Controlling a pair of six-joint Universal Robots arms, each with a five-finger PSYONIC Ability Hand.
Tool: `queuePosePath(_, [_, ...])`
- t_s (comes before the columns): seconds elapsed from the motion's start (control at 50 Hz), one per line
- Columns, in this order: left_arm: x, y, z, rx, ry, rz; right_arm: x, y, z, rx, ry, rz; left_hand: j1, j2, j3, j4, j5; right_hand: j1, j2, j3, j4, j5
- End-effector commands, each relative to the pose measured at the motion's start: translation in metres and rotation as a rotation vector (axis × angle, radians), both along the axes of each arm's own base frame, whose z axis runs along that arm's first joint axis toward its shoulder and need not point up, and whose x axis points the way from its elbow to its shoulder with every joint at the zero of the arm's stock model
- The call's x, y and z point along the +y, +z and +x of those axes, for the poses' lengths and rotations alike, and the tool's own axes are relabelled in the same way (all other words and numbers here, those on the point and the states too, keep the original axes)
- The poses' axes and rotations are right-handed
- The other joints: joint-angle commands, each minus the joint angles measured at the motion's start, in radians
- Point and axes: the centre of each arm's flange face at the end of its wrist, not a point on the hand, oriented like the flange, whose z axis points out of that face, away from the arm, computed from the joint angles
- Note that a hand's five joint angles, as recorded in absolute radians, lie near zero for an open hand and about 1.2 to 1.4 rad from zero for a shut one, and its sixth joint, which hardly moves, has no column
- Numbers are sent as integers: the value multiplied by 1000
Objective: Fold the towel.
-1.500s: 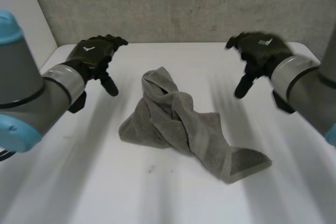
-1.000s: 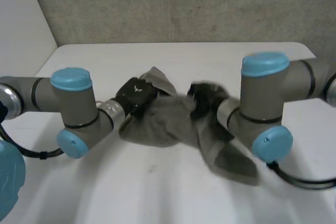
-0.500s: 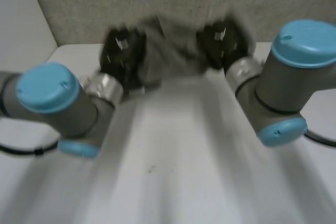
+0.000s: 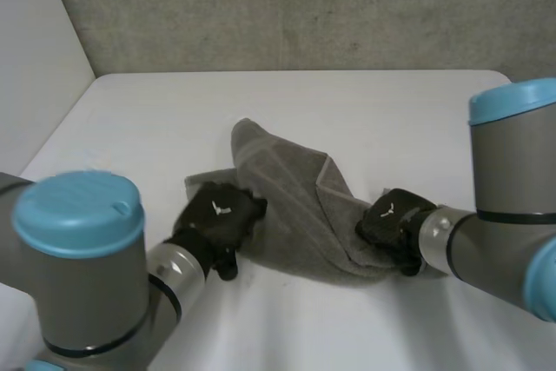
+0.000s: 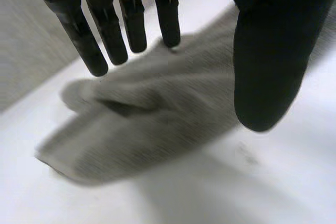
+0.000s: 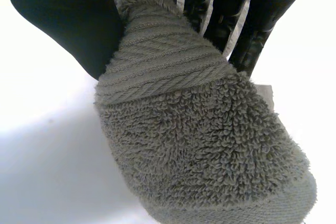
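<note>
grey towel (image 4: 291, 202) is bunched up in the middle of the white table (image 4: 148, 110). one peak points at the far edge and the rest spreads toward the near side in loose folds. left hand (image 4: 215, 215) sits at the towel's near-left edge, back of hand up. can't tell from the head view whether it's touching the cloth or just over it. in the left wrist view the fingers (image 5: 86, 40) are straight and slightly spread, thumb (image 5: 268, 61) well apart from them, nothing clamped. the towel (image 5: 147, 114) lies on the table beyond the fingertips, under the gap between fingers and thumb. right hand (image 4: 391, 221) is at the towel's near-right corner, low on the table. in the right wrist view the thumb (image 6: 63, 19) is on one side and the fingers (image 6: 247, 24) on the other, with a wad of towel (image 6: 205, 150) and its ribbed band squeezed between them, so that hand is clamped on the corner. the loose terry end sticks out past the fingertips. left arm (image 4: 78, 275) and right arm (image 4: 512, 215) both come in from the near side, light-blue caps up.
</note>
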Motion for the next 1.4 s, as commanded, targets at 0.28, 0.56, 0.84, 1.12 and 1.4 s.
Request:
queuePosePath(0.28, [-99,-9,-20,103,25,-92,-8,26,-23,-239,-122,-69,-205,-203,-204,-201,-199,-479,-724,-741,-757,-686])
queuePosePath(0.56, [-110,-39,5,40,88,-8,-50,42,-25,-577,-407,57,-199,-197,-198,-195,-193,-508,-753,-770,-786,-716])
queuePosePath(0.84, [-136,-39,39,16,218,19,-71,39,-16,-649,-461,117,-193,-191,-192,-189,-188,-579,-823,-840,-857,-786])
queuePosePath(1.12, [-146,-59,40,-78,190,21,-63,24,-20,-618,-476,152,24,26,25,28,30,-582,-826,-843,-860,-789])
queuePosePath(1.4, [-152,-59,27,-39,153,-60,-58,9,-26,-554,-468,140,121,123,122,125,127,-564,-809,-826,-842,-771])
